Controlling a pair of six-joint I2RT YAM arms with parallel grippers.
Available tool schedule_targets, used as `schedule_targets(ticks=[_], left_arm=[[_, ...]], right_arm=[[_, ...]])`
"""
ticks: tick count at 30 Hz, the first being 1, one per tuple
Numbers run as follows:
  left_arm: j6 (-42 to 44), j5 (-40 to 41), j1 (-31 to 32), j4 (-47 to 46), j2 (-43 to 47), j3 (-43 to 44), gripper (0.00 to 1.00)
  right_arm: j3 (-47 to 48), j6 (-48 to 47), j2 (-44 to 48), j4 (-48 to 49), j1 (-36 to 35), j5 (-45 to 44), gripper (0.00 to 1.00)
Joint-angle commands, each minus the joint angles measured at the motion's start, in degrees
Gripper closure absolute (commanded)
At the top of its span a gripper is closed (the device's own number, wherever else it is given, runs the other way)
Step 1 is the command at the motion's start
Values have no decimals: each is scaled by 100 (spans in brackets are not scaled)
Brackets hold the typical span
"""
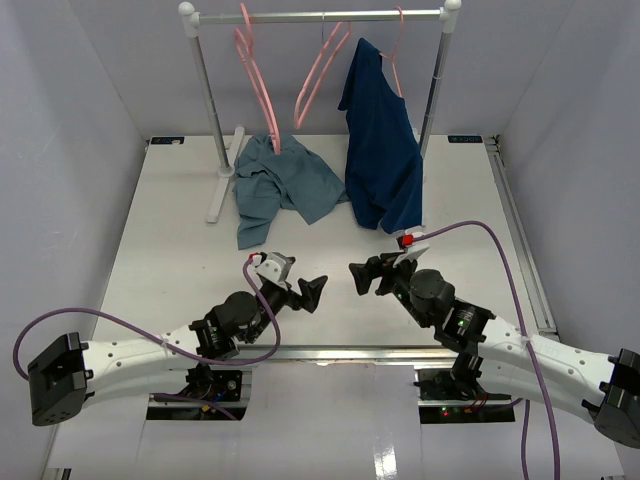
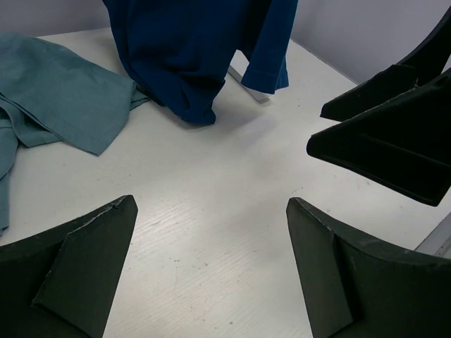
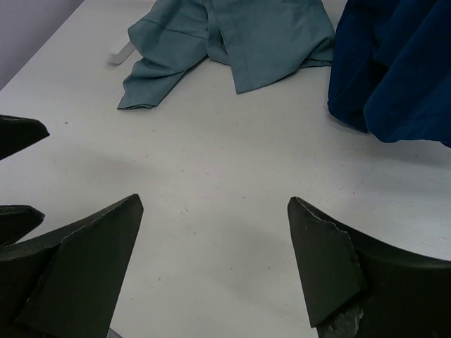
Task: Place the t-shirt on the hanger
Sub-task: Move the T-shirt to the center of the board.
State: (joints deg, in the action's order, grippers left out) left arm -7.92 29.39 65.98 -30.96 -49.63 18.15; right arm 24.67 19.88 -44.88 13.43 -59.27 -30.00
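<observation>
**Left gripper (image 1: 316, 291) and right gripper (image 1: 358, 276) wide open, holding nothing**

Their black wedge-shaped fingers face each other, tips near but apart, well above the matte white table (image 1: 160, 260). The t-shirt (image 1: 283, 183), soft slate blue-grey cloth, lies crumpled in folds on the table at the foot of the grey metal rack (image 1: 320, 16), one sleeve stretched toward the arms. Just beside it a navy shirt (image 1: 380, 150) hangs from a thin pink right hanger (image 1: 392, 60), its hem at the tabletop. The left hanger (image 1: 262, 95) and middle hanger (image 1: 322, 72), triangular with curved hooks, hang bare and tilted on the rail.
</observation>
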Motion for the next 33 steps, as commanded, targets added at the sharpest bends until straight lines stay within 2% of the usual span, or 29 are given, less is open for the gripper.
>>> schedule_targets(ticks=[1,7,9,11,13,16,19,25,29,33], left_arm=[[40,-152,12,-97,-48,146,2],[-23,18,12,44,-200,198,2],[-143,477,-47,207,-626,442,2],[-527,804,-268,628,-966,785,3],[-1125,1002,-577,1433,-1527,1207,6],[-1660,347,-1499,2160,-1941,1829,10],[-1914,50,-2191,2126,-2111,1899,12],[-2200,-177,-3361,2157,-2744,2131,22],[-2411,-747,-4070,2140,-3180,2233,25],[-2468,-1097,-4513,1840,-3514,2201,25]], right_arm=[[122,126,95,116,-15,-220,10],[75,182,111,168,-15,-233,10],[73,183,120,160,-15,-285,10],[85,179,156,120,-22,-315,10],[61,162,202,137,-19,-322,10],[23,123,386,101,-15,-365,10],[-162,81,667,229,-16,-154,10],[-465,-81,1259,549,-24,19,7],[-550,-51,1463,560,-24,-96,6],[-529,-50,1526,494,-15,-138,6]])
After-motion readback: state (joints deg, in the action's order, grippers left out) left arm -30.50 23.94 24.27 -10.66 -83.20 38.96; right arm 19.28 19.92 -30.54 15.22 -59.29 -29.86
